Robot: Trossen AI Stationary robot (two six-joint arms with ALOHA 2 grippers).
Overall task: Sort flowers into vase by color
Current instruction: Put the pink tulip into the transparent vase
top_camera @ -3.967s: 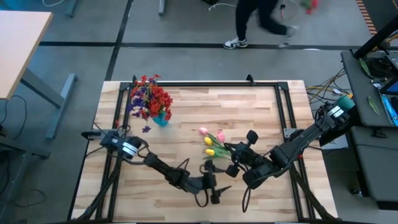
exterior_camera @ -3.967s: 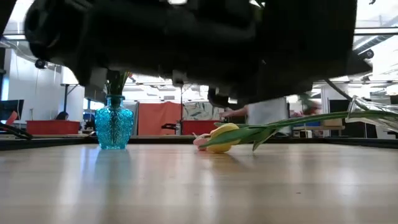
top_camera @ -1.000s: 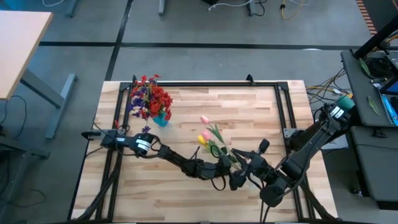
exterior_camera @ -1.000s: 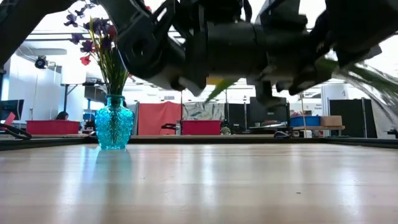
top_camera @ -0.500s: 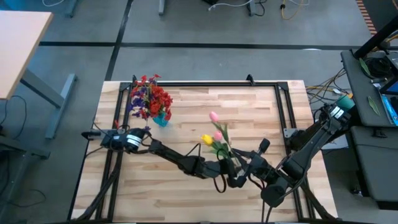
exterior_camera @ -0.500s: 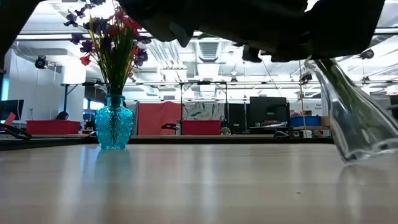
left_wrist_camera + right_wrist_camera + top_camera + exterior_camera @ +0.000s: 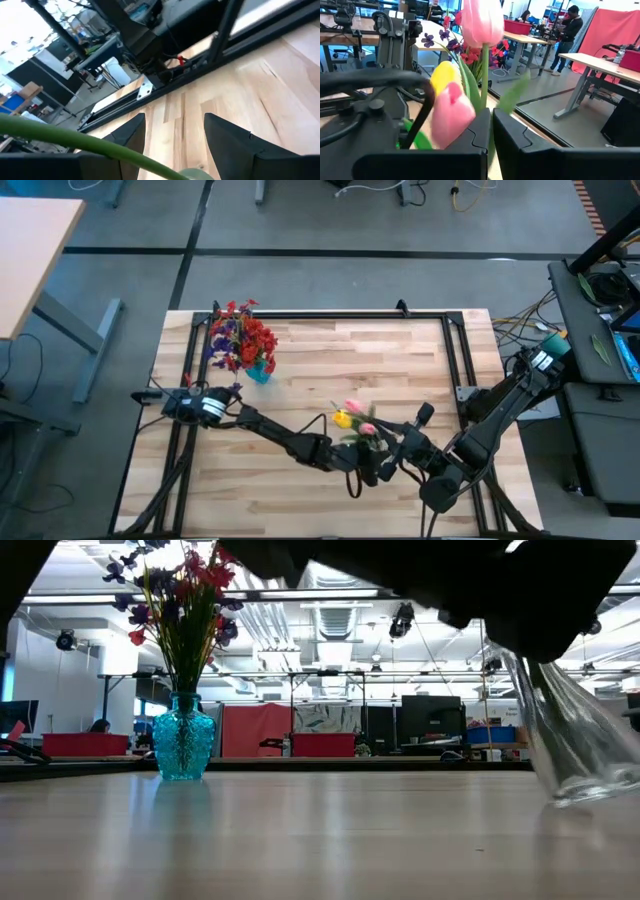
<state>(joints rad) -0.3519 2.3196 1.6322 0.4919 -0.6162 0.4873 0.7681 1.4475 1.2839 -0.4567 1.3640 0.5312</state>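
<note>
The left hand (image 7: pixel 352 461), half open, steadies the clear vase; the right hand (image 7: pixel 400 454), shut, grips the tulips. Lower the stems straight in.

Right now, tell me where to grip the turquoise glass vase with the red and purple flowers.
Take the turquoise glass vase at its narrow neck, above the round belly, coming in level from the wooden table's middle. It stands upright, and the red and purple flowers spread over its mouth, likely blocking a top approach.
</note>
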